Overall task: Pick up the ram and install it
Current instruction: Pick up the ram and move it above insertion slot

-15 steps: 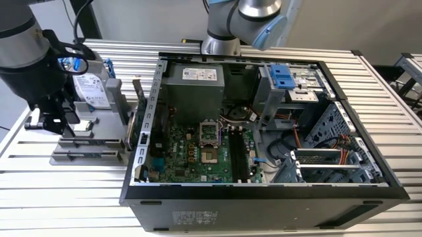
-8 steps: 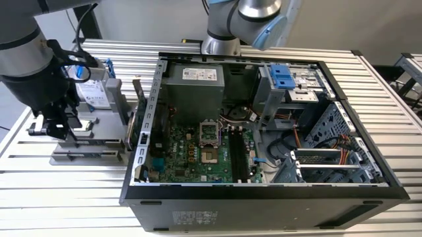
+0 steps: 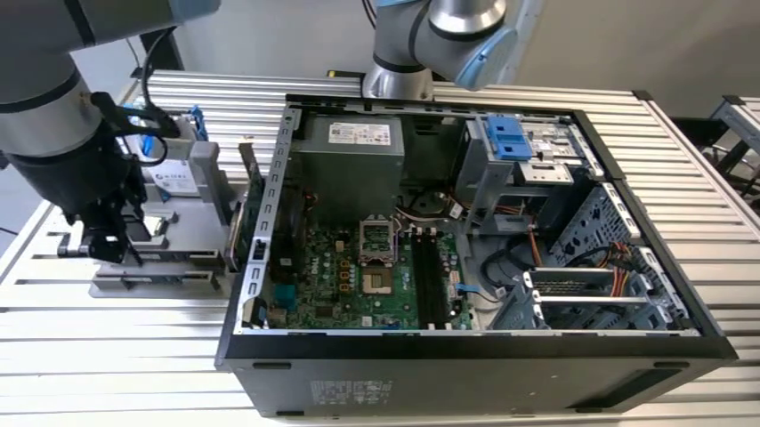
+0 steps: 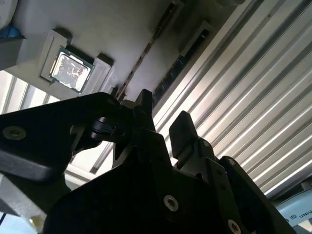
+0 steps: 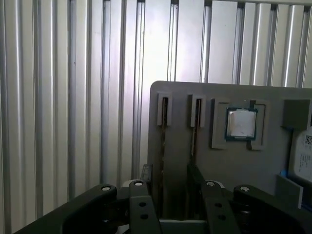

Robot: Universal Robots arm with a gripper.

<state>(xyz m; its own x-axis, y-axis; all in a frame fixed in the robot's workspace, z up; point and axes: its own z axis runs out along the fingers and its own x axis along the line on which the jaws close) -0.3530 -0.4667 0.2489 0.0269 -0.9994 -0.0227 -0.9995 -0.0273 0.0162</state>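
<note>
Ram (image 5: 164,127) stands on edge in a slot of a grey holder plate (image 5: 178,97) on the ribbed metal worktop (image 5: 73,97), not yet lifted, as the arm's hand (image 5: 170,169) hangs over it. In the first wrist view the stick's thin top edge runs lengthwise into the gap between the two dark fingers (image 5: 146,176). Its long axis therefore lies along that gap, and its flat faces look toward the finger pads. A second stick (image 5: 197,122) stands parallel in the neighbouring slot, on the side toward the square silver CPU chip (image 5: 240,123). It lines up with one finger rather than with the gap. The hand is spread, fingers apart with a clear space between them, and it grips nothing. Whether the tips already reach down past the ram's top edge cannot be told. In the exterior view the hand sits above the holder plate at that view's left, just beside the open computer case (image 3: 475,356). The black memory slots (image 3: 430,277) on the case's motherboard lie well apart from the hand. By the look of it, the work stands at the approach to the grasp, with the ram centred for a pinch across its faces and the install not begun.
</note>
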